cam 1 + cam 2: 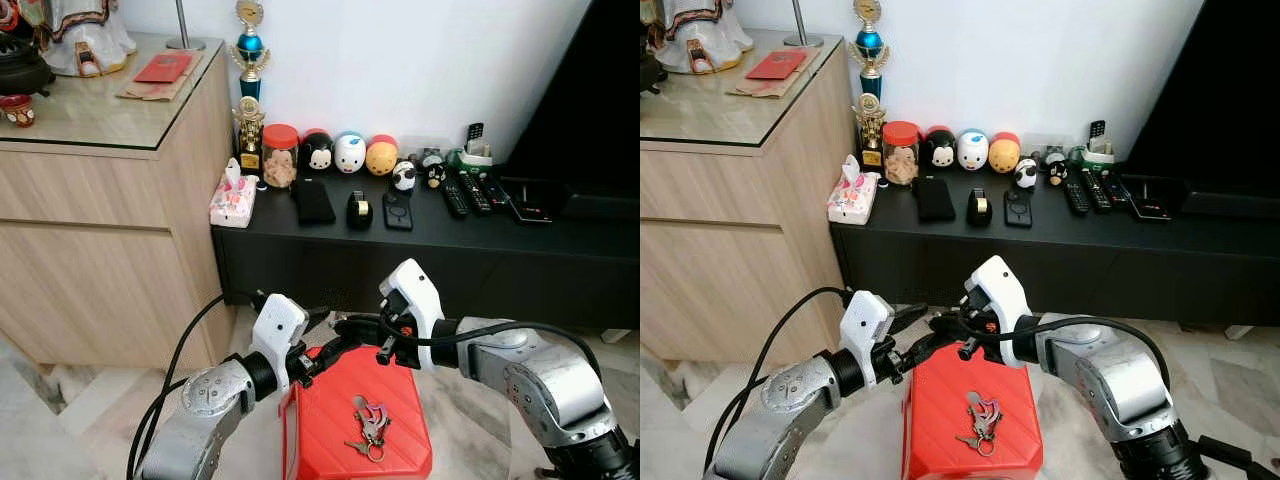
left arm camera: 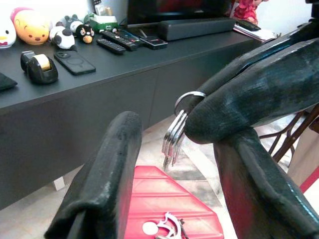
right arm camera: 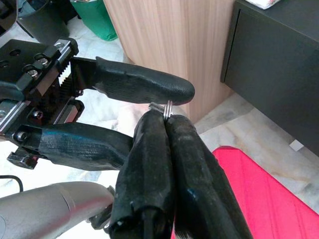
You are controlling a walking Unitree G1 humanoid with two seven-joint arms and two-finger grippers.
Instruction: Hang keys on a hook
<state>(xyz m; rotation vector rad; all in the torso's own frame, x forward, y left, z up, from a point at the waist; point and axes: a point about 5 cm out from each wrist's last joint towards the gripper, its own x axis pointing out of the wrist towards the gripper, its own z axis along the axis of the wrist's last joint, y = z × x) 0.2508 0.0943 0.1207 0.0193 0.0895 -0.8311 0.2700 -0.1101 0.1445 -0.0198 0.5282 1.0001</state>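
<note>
Black and low, the TV bench [image 1: 470, 245] crossed the middle of the frame beside a wooden cabinet [image 1: 90, 250]. At lower centre stood a red stool [image 1: 330, 420] with a second bunch of keys [image 1: 368, 428] on it. Just above, the right gripper [image 3: 167, 112] was pinched shut on a key ring [image 2: 187, 97], between the spread fingers of the left gripper [image 2: 174, 164]. This looked like a handover; next, find a hook.
</note>
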